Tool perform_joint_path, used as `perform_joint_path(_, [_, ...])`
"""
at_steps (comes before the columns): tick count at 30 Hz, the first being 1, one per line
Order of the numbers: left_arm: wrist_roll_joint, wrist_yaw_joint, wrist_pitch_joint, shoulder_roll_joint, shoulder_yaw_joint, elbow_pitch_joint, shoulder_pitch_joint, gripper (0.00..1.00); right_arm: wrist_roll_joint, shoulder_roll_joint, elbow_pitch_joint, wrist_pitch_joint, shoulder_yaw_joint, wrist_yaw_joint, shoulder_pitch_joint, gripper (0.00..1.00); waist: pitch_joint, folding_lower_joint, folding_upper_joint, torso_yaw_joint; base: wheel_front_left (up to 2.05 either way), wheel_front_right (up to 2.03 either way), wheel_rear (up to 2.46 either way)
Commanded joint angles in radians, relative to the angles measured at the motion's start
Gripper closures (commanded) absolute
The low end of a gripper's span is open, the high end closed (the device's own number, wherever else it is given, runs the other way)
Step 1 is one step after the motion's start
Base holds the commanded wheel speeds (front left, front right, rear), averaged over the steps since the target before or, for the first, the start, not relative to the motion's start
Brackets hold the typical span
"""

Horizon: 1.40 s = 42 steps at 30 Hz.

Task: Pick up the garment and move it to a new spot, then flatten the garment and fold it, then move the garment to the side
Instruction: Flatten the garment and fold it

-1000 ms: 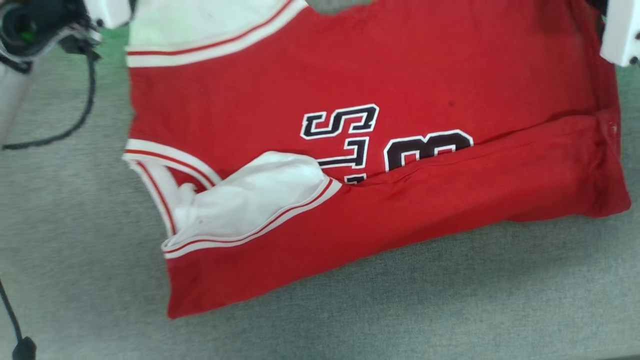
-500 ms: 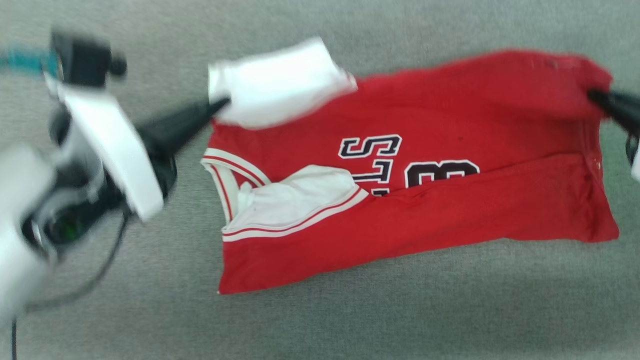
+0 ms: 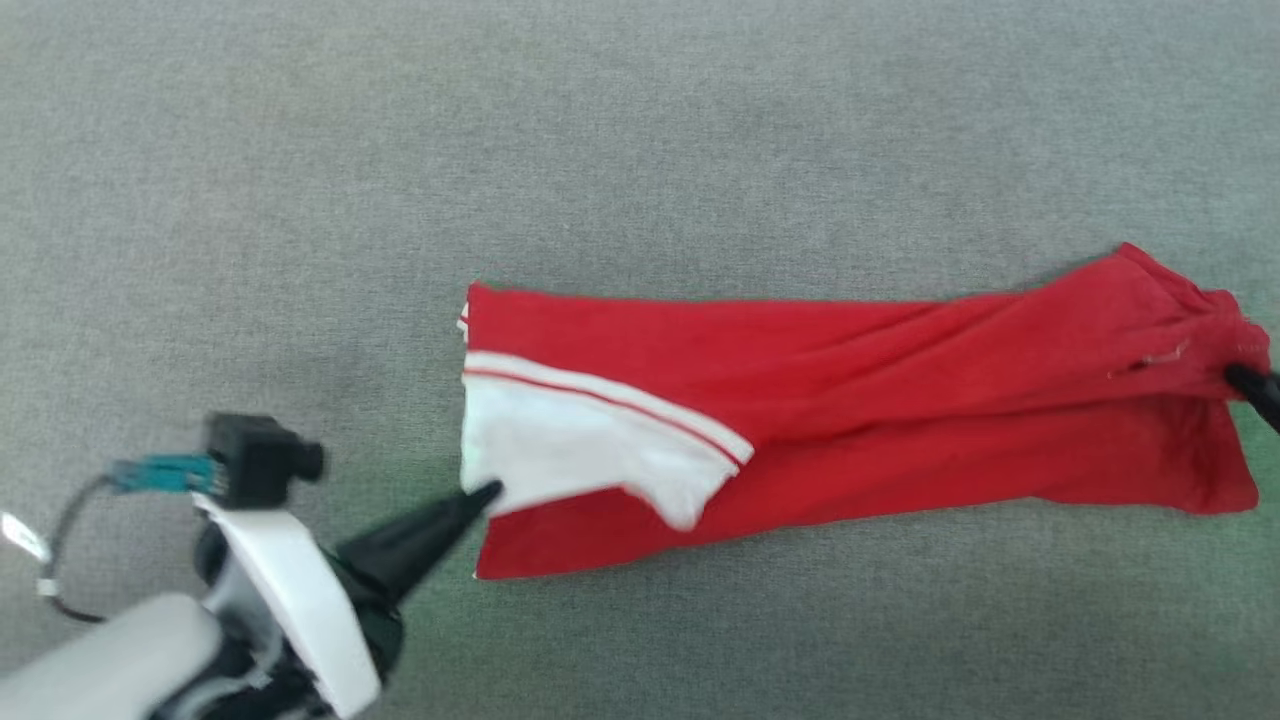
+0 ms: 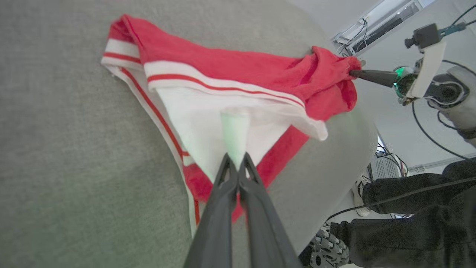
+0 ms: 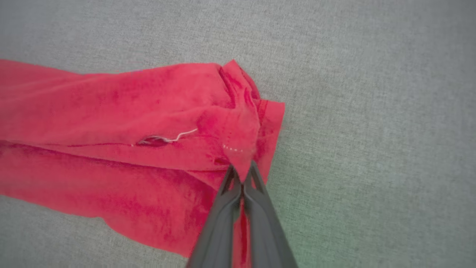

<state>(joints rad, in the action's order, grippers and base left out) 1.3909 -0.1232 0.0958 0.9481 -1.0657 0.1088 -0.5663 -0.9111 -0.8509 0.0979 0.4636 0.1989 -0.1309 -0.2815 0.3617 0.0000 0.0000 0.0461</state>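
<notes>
Garment [image 3: 900,400] (folded lengthwise) pinched by left pincer [image 3: 492,490] and right pincer [image 3: 1232,372].

my left gripper [image 3: 488,492] has long black tapered fingers [image 3: 410,545]; beside the white shell [image 3: 290,590] i see a black camera block [image 3: 255,460] with a teal plug [image 3: 160,473].

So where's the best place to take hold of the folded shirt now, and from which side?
Probably the two short ends, each from its outer side: the garment lies as a long flat band. The left gripper pinches the white sleeve, the right gripper the bunched hem.
</notes>
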Motion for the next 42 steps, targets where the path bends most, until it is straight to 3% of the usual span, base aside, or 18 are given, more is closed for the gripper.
perform_joint_path(1, [0.000, -0.002, -0.008, -0.024, -0.013, -0.008, 0.017, 1.00, 0.009, 0.016, -0.007, 0.005, -0.027, 0.000, 0.027, 1.00, 0.003, 0.0000, 0.0000, 0.005, 0.00, 0.00, 0.00])
perform_joint_path(9, [0.010, -0.007, -0.041, -0.166, -0.059, -0.193, -0.018, 1.00, 0.084, 0.105, 0.019, 0.034, -0.102, 0.000, 0.069, 1.00, 0.028, 0.0000, 0.0000, 0.012, 0.00, 0.00, 0.00])
perform_joint_path(15, [0.008, -0.007, -0.006, -0.218, -0.071, -0.267, -0.029, 1.00, 0.110, 0.158, 0.032, 0.047, -0.105, 0.000, 0.050, 0.98, 0.036, 0.0000, 0.0000, 0.005, 0.00, 0.00, 0.00])
perform_joint_path(16, [0.000, -0.007, 0.007, -0.221, -0.072, -0.275, -0.032, 0.91, 0.113, 0.162, 0.032, 0.047, -0.108, 0.000, 0.051, 0.93, 0.035, 0.0000, 0.0000, 0.006, 0.00, 0.00, 0.00])
perform_joint_path(18, [-0.013, -0.005, 0.018, -0.224, -0.080, -0.290, -0.035, 0.63, 0.107, 0.174, 0.025, 0.039, -0.113, 0.000, 0.053, 0.59, 0.031, 0.0000, 0.0000, 0.009, 0.00, 0.00, 0.00])
perform_joint_path(20, [-0.017, -0.005, 0.040, -0.226, -0.081, -0.301, -0.032, 0.43, 0.100, 0.178, 0.018, 0.033, -0.127, 0.000, 0.060, 0.00, 0.024, 0.0000, 0.0000, 0.015, 0.00, 0.00, 0.00])
perform_joint_path(21, [-0.016, -0.005, 0.049, -0.226, -0.081, -0.305, -0.030, 0.14, 0.096, 0.178, 0.016, 0.040, -0.135, 0.000, 0.069, 0.00, 0.018, 0.0000, 0.0000, 0.020, 0.00, 0.00, 0.00])
perform_joint_path(22, [-0.016, -0.005, 0.049, -0.226, -0.081, -0.305, -0.030, 0.14, 0.096, 0.178, 0.016, 0.040, -0.135, 0.000, 0.069, 0.00, 0.018, 0.0000, 0.0000, 0.020, 0.00, 0.00, 0.00])
perform_joint_path(23, [-0.020, -0.005, 0.060, -0.224, -0.084, -0.305, -0.027, 0.02, 0.089, 0.178, 0.010, 0.050, -0.140, 0.000, 0.076, 0.00, 0.012, 0.0000, 0.0000, 0.023, 0.00, 0.00, 0.00])
perform_joint_path(29, [-0.008, -0.006, 0.132, -0.215, -0.054, -0.295, 0.008, 0.00, 0.048, 0.172, -0.043, 0.094, -0.236, 0.000, 0.137, 0.00, -0.019, 0.0000, 0.0000, 0.060, 0.00, 0.00, 0.00])
perform_joint_path(35, [-0.022, -0.006, 0.168, -0.264, 0.026, -0.339, 0.068, 0.00, 0.040, 0.194, 0.011, 0.134, -0.343, 0.000, 0.197, 0.00, -0.037, 0.0000, 0.0000, 0.116, 0.00, 0.00, 0.00])
perform_joint_path(38, [-0.061, -0.006, 0.169, -0.315, 0.109, -0.370, 0.104, 0.00, 0.047, 0.203, 0.045, 0.155, -0.381, 0.000, 0.214, 0.00, -0.038, 0.0000, 0.0000, 0.144, 0.00, 0.00, 0.00])
perform_joint_path(42, [-0.200, -0.006, 0.169, -0.399, 0.300, -0.418, 0.180, 0.00, 0.050, 0.224, 0.068, 0.179, -0.433, 0.000, 0.223, 0.00, -0.031, 0.0000, 0.0000, 0.177, 0.00, 0.00, 0.00])
